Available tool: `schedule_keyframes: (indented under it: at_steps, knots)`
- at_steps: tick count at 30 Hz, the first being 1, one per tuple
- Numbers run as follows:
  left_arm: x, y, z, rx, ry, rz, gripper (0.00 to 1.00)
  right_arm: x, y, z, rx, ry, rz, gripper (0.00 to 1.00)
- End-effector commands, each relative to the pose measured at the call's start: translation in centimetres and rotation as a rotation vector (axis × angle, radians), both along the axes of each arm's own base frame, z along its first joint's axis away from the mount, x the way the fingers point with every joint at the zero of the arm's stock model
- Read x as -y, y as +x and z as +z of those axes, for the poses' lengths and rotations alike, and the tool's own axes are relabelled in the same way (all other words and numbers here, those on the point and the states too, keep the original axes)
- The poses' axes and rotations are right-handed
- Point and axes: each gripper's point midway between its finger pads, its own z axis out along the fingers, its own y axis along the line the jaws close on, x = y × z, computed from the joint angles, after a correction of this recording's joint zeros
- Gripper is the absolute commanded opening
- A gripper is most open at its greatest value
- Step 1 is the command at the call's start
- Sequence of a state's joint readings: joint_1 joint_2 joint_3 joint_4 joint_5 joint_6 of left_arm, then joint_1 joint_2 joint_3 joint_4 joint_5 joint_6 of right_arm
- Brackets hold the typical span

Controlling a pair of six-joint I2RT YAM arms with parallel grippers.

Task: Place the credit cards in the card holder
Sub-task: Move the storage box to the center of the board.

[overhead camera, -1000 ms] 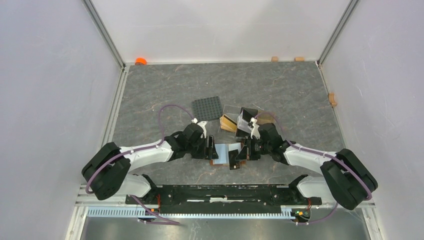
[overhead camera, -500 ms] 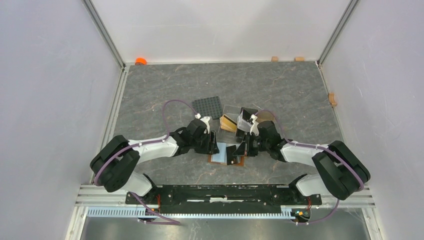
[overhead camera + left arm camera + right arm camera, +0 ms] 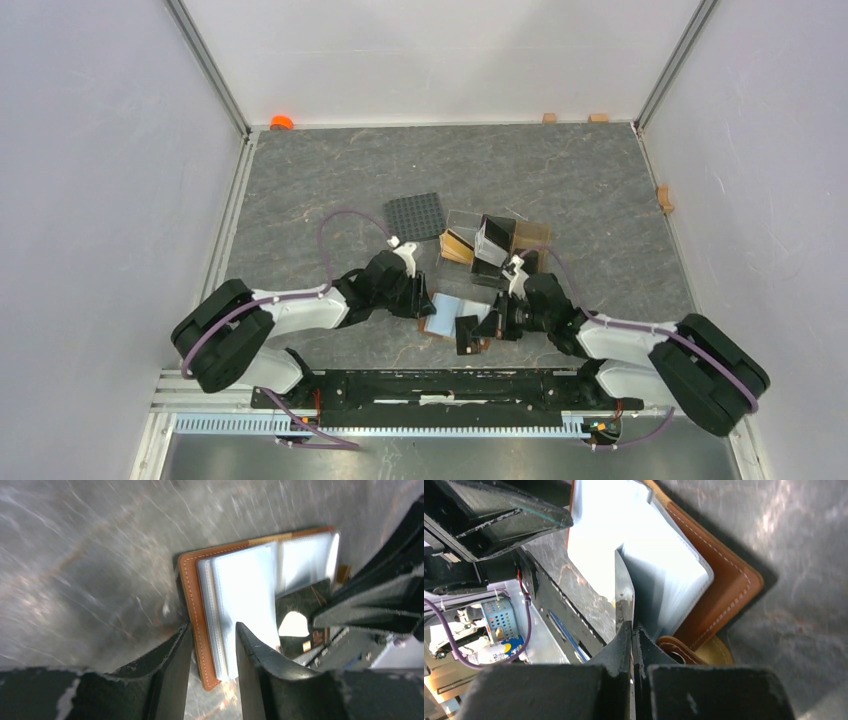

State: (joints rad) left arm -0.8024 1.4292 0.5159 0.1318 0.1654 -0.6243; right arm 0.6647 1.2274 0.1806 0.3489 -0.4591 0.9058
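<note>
Credit card (image 3: 624,587) edge-on in right end effector (image 3: 631,627)

The card holder (image 3: 452,312) lies on the tabletop (image 3: 560,180), between the left end effector (image 3: 425,302) at its left edge and the right end effector (image 3: 484,330) at its right. A card (image 3: 467,334) stands edge-on over its right half. Behind it sits the stand (image 3: 485,240), with the plate (image 3: 415,215) to the stand's left.

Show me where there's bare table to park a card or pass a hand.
Bare: far table between studded plate, amber stand and back wall; also the strip right of the stand. Crowded: left hand and right hand meet over the card holder, the right pinching a card.
</note>
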Motion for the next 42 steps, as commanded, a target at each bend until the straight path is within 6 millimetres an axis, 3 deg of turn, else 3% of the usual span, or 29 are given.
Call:
schedule_keyframes:
  at_steps: [1,12,15,20,26,29,33,42]
  knots:
    - [-2.3,-6.4,-3.0,-0.186,0.066,-0.091,0.46,1.5,-0.4,-1.0,0.002,0.006,-0.125,0.00]
    - [-2.8,-4.4,-1.8,-0.150,0.184,-0.058,0.51,0.1,0.3,1.2,0.015,0.168,-0.168,0.00]
    - [-3.4,-3.9,-1.8,-0.133,0.225,-0.044,0.51,0.4,-0.4,0.5,-0.017,0.165,-0.167,0.00]
    - [-3.4,-3.8,-1.6,-0.135,0.229,-0.042,0.52,0.1,-0.4,1.0,-0.030,0.196,-0.173,0.00]
    - [-2.9,-3.2,0.3,-0.096,0.179,-0.022,0.56,-0.3,-0.1,2.0,-0.033,0.233,-0.178,0.00]
    - [-2.6,-3.0,0.7,-0.095,0.160,-0.022,0.59,-0.2,0.0,1.7,-0.035,0.225,-0.190,0.00]
    - [-2.7,-3.2,-0.2,-0.131,0.155,-0.024,0.61,-0.1,0.0,1.2,-0.041,0.209,-0.193,0.00]
    - [-2.0,-2.9,-0.7,-0.140,0.099,-0.032,0.58,-0.1,0.1,0.0,-0.071,0.176,-0.198,0.00]
